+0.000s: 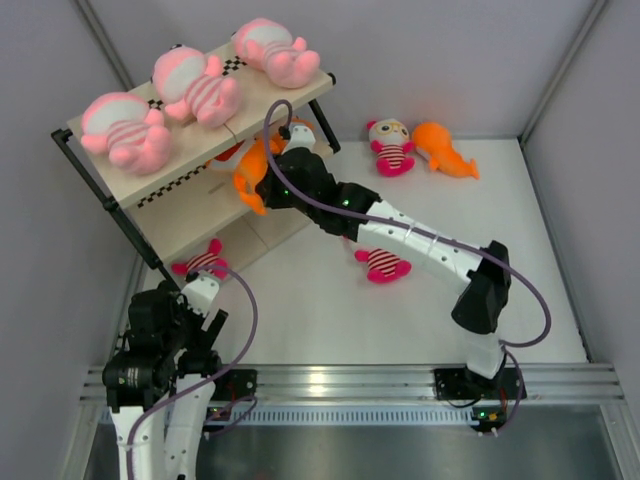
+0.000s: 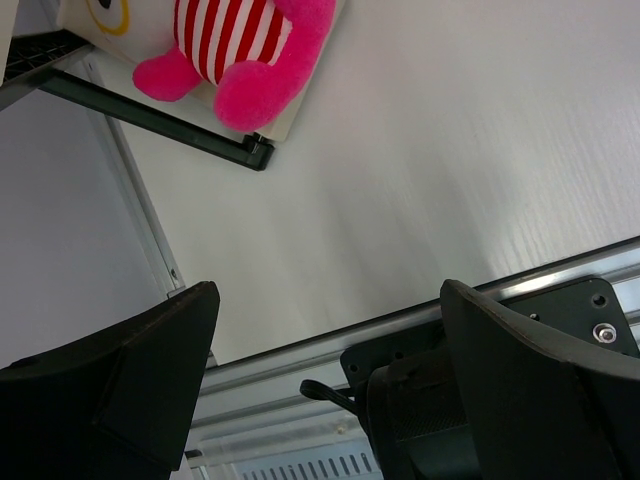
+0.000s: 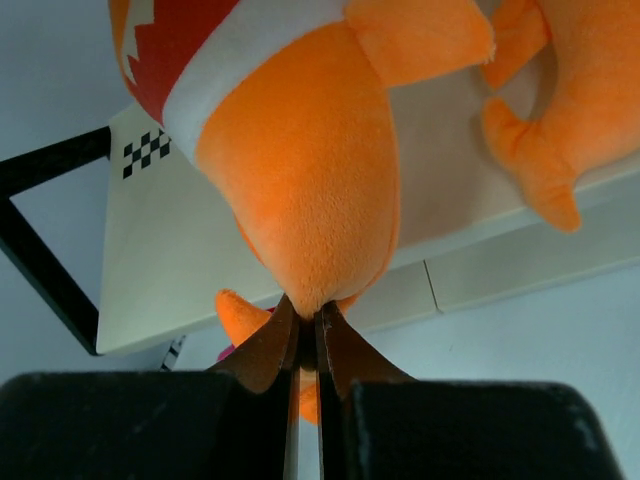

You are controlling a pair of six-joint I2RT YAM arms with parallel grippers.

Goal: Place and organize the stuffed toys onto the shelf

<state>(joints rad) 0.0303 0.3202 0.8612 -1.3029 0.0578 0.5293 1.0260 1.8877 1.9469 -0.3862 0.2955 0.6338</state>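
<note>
The shelf stands tilted at the far left, with three pale pink stuffed toys along its top board. My right gripper is shut on the tail end of an orange shark toy, which it holds at the middle board. That shark shows beside the black wrist. A second orange fish lies on the same board. My left gripper is open and holds nothing. It hangs low near its base, just in front of a magenta striped doll on the bottom board.
On the table lie a striped doll with a cream face, an orange fish beside it at the back, and another striped doll under the right arm's forearm. The metal rail runs along the near edge. Grey walls close in on both sides.
</note>
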